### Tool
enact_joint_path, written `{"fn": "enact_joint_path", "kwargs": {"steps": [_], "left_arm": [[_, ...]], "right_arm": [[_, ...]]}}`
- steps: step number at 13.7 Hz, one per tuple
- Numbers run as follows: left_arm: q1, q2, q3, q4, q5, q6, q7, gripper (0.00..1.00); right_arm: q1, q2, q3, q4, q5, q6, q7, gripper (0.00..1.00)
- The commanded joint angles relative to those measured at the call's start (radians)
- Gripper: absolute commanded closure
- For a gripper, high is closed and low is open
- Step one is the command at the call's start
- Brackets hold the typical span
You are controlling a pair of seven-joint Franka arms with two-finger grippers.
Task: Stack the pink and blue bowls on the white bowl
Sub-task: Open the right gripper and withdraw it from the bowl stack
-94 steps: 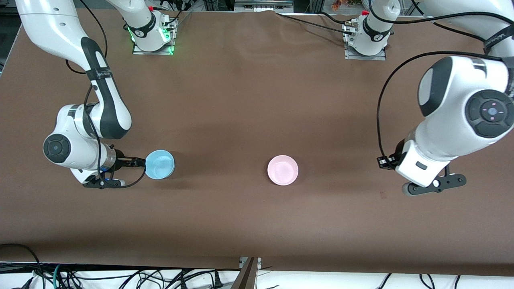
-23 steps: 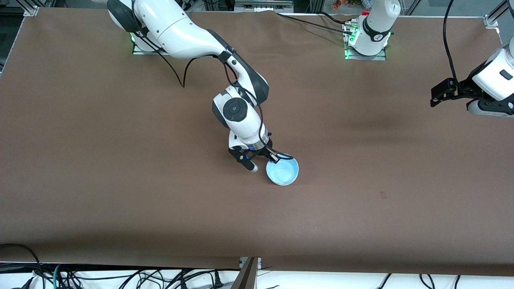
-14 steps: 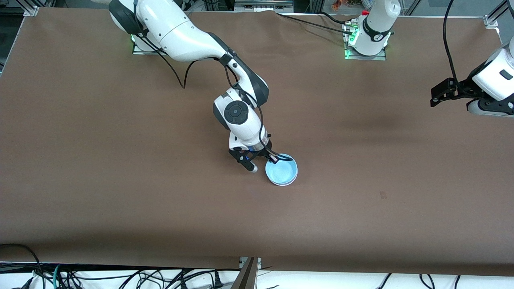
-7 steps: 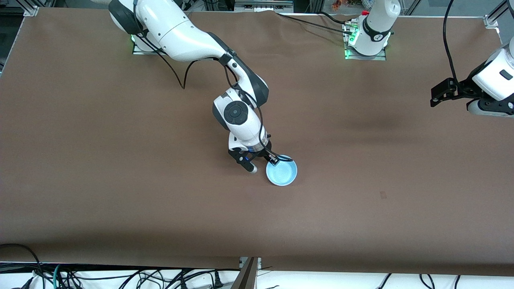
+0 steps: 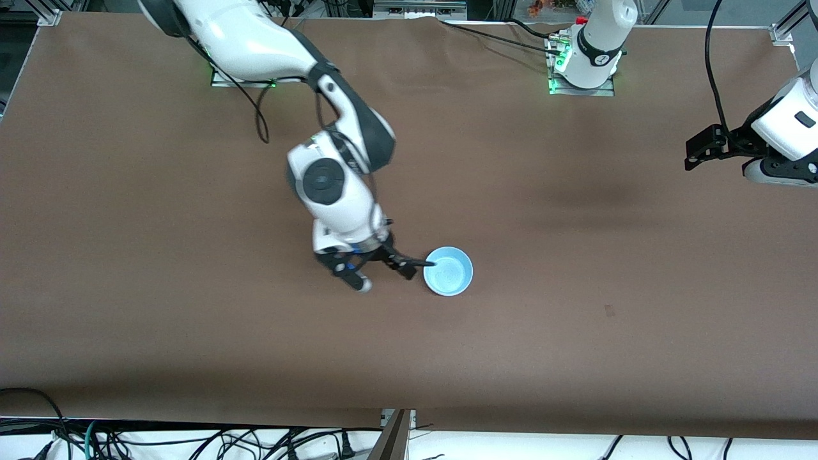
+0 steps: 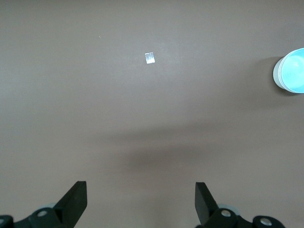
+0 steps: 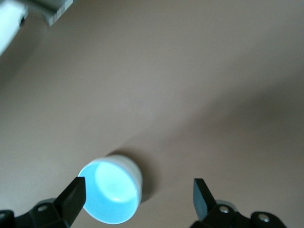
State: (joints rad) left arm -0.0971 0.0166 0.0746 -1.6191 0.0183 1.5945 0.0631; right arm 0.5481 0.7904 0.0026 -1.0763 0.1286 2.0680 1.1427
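One blue bowl point(image 5: 448, 271) is sitting mid-table in your front view, bare cloth all round; the right gripper point(image 5: 409, 263), spread wide, has released its rim. Left wrist view: the left gripper point(image 6: 140, 202) is waiting, fingers wide. Right wrist view: fingers point(image 7: 76, 194) are overlapping the bowl's rim.

High front camera facing robots, wrist cameras looking down, all sharing blue bowl point(image 5: 448, 271)
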Motion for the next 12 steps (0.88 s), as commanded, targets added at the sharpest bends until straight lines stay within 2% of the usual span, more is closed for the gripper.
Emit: {"fn": "enact_joint_path", "kwargs": {"steps": [1,5,7,9,11,12], "left_arm": [[0.008,-0.017,-0.010,-0.019,0.020,0.018,0.009,0.00],[0.008,-0.018,-0.010,-0.019,0.020,0.016,0.009,0.00],[0.008,-0.018,-0.009,-0.019,0.020,0.016,0.009,0.00],[0.008,-0.018,-0.009,-0.019,0.020,0.016,0.009,0.00],[0.008,-0.021,-0.010,-0.019,0.020,0.015,0.009,0.00],[0.008,-0.021,-0.010,-0.019,0.020,0.015,0.009,0.00]], "right_arm": [[-0.089,-0.109,-0.022,-0.031,-0.001,-0.151,-0.096,0.00],[-0.232,-0.253,-0.029,-0.052,0.008,-0.391,-0.390,0.00],[-0.295,-0.389,-0.047,-0.173,0.008,-0.430,-0.550,0.00],[-0.303,-0.518,-0.116,-0.323,0.006,-0.430,-0.696,0.00],[-0.304,-0.583,-0.153,-0.402,-0.004,-0.431,-0.788,0.00],[-0.325,-0.594,-0.150,-0.408,-0.007,-0.445,-0.819,0.00]]}}
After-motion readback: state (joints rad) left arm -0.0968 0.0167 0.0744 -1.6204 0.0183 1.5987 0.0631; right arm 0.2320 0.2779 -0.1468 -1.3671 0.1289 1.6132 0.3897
